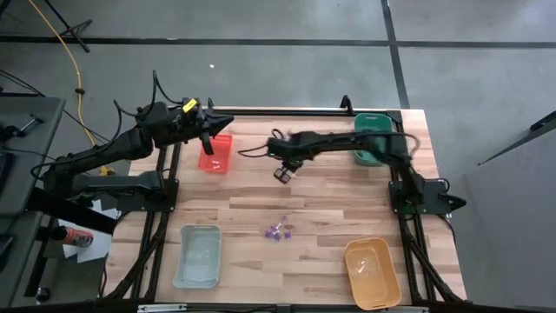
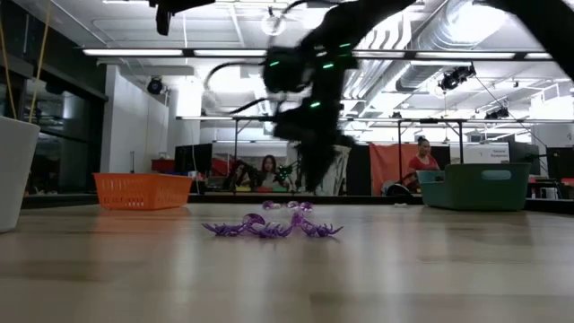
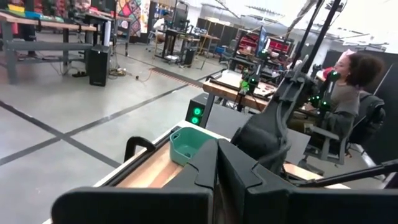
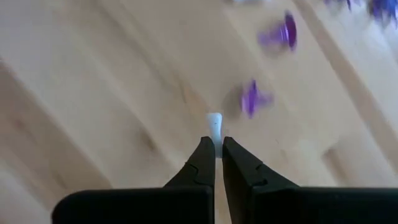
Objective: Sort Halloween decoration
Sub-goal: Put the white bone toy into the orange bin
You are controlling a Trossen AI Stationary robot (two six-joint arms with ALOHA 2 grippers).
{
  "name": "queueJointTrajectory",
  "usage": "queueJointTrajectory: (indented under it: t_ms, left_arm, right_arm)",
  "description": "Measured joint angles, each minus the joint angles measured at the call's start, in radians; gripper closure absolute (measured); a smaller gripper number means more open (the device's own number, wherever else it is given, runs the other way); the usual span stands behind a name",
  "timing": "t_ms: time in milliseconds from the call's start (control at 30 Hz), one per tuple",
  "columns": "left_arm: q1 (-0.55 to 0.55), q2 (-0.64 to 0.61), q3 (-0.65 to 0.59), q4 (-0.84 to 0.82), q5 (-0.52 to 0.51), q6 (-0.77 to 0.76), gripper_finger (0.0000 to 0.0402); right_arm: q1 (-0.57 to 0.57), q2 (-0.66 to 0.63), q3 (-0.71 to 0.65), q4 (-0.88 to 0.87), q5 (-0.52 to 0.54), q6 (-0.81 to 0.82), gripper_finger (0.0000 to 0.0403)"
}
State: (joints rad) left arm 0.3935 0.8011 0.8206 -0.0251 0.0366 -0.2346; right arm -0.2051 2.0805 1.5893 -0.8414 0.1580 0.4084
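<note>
The decoration pieces (image 1: 278, 230) lie in a small, mostly purple cluster at mid-table, and the low view shows them (image 2: 269, 225) resting on the wood. My right gripper (image 1: 284, 171) hangs above the table, farther back than the cluster, shut on one tiny whitish piece (image 4: 214, 122). Its wrist view shows purple pieces (image 4: 252, 98) below on the wood. My left gripper (image 1: 208, 132) waits shut above the far end of the red tray (image 1: 215, 153), and its wrist view shows the fingers (image 3: 217, 163) closed on nothing. My right gripper pinches the whitish piece between its two fingertips (image 4: 205, 152). The free end of the piece (image 4: 214, 118) sticks out beyond the tips. The fingers point down at the table, and the piece is lifted clear of the wood.
The green tray (image 1: 373, 132) sits at the far right corner, the pale blue tray (image 1: 198, 254) near left and the orange tray (image 1: 372, 271) near right. Bare wood surrounds the cluster. A seated person (image 3: 348, 87) and other people show in the room behind the table.
</note>
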Motion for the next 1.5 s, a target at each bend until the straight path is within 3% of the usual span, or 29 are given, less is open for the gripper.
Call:
queueJointTrajectory:
  t_ms: [167,333,467,667,933,1133,1333,1500]
  left_arm:
    - [0.000,-0.005,0.000,0.000,0.000,0.001,0.0401]
    - [0.000,-0.005,0.000,0.001,-0.007,0.001,0.0401]
    - [-0.003,-0.005,0.000,0.040,-0.002,-0.032,0.0401]
    - [-0.003,-0.005,0.000,0.115,0.039,-0.078,0.0401]
    - [-0.003,-0.005,0.000,0.136,0.043,-0.090,0.0402]
    - [-0.003,-0.005,0.000,0.136,0.043,-0.123,0.0401]
    - [-0.004,-0.003,0.000,0.135,0.068,-0.130,0.0401]
    - [-0.017,0.035,-0.012,0.126,0.132,-0.091,0.0401]
  right_arm:
    - [-0.018,-0.301,-0.380,0.288,-0.095,0.085,0.0402]
    - [-0.024,-0.495,-0.627,0.777,-0.206,0.166,0.0402]
    - [-0.017,-0.481,-0.677,1.088,-0.214,0.176,0.0402]
    - [0.000,-0.301,-0.512,1.283,-0.207,0.033,0.0402]
    - [-0.005,-0.134,-0.232,1.290,-0.330,-0.078,0.0402]
    - [-0.005,-0.081,-0.168,1.267,-0.344,-0.096,0.0402]
    - [-0.018,-0.105,-0.164,1.199,-0.400,-0.045,0.0402]
    - [-0.049,-0.226,-0.164,0.915,-0.515,-0.107,0.0402]
